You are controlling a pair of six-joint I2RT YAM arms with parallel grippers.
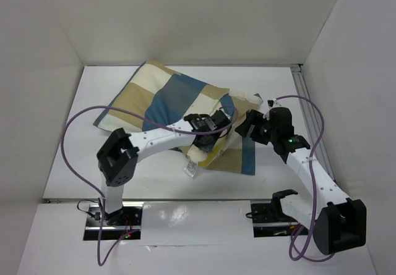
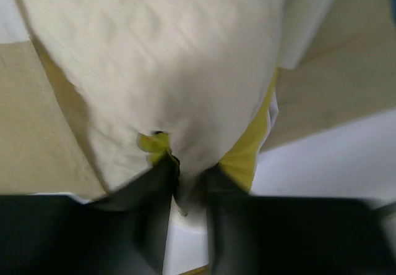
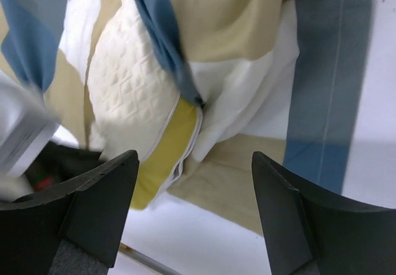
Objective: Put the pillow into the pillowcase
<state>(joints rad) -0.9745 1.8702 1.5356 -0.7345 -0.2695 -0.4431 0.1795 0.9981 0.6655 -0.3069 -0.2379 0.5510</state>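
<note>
The left gripper (image 2: 189,194) is pinched shut on a fold of the pillow (image 2: 173,71), right by the little yellow logo (image 2: 153,142). Only the left wrist view shows this pinch. From above, the left gripper (image 1: 207,133) is just a dark lump on the cloth. The pillow here is quilted, soft and cream.

The right gripper (image 3: 195,207) is wide open and holds nothing. Just past its fingers (image 3: 99,207) lies a pillow (image 3: 127,96) corner with a bumpy diamond pattern and yellow piping (image 3: 167,145). The blue edge of the pillowcase (image 3: 247,34) wraps over that corner — thin cloth in blue, tan and cream squares.

From above, the pillowcase (image 1: 167,96) spreads out beyond both grippers on the white table (image 1: 272,83). The pillow end (image 1: 199,154) and a white tag (image 1: 190,169) poke out on the near side of the left fingers. Both arms reach forward with bent elbows — the right gripper (image 1: 246,126) sits just beside the left one.
</note>
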